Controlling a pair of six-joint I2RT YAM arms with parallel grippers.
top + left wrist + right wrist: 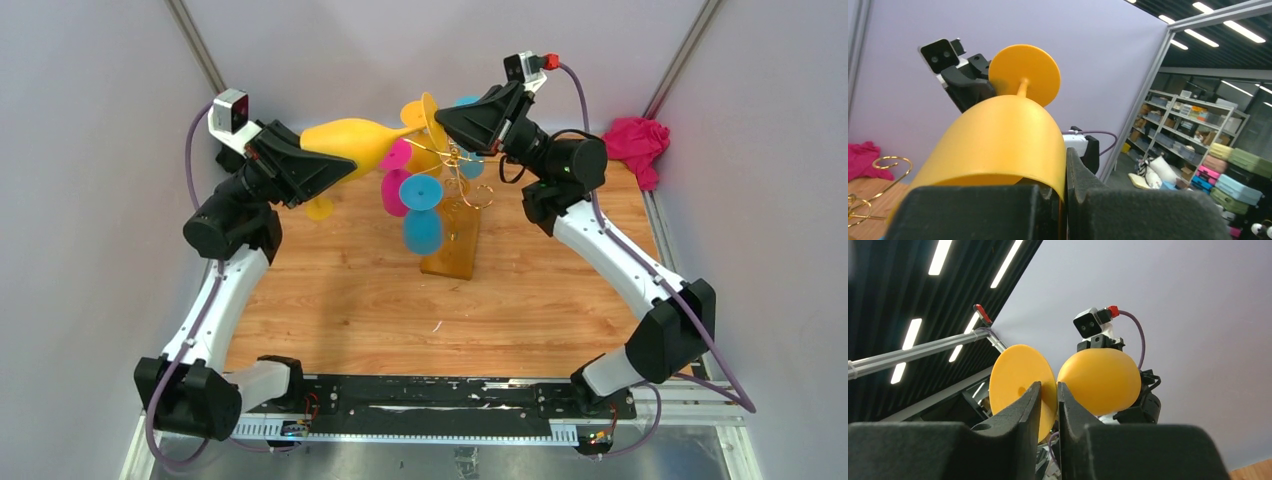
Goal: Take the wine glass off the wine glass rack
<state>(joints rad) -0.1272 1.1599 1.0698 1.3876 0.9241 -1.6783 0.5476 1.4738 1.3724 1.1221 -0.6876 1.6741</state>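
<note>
the wine glass (352,140), yellow, lies on its side in the air over the far part of the tabletop (340,300). its bowl points left and its round foot (1017,374) sits close to the top of the wine glass rack (462,168). the left fingers (1084,192) are clamped on the bowl's rim. the right fingers (1023,410) stand nearly closed on either side of the foot's edge; whether they pinch it i cannot tell. pink and blue glasses (420,195) hang on the rack.

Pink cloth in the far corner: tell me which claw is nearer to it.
Right. The right claw sits at the foot of the yellow wine glass, left of the pink cloth; the left claw grips its bowl, farther to the left.
</note>
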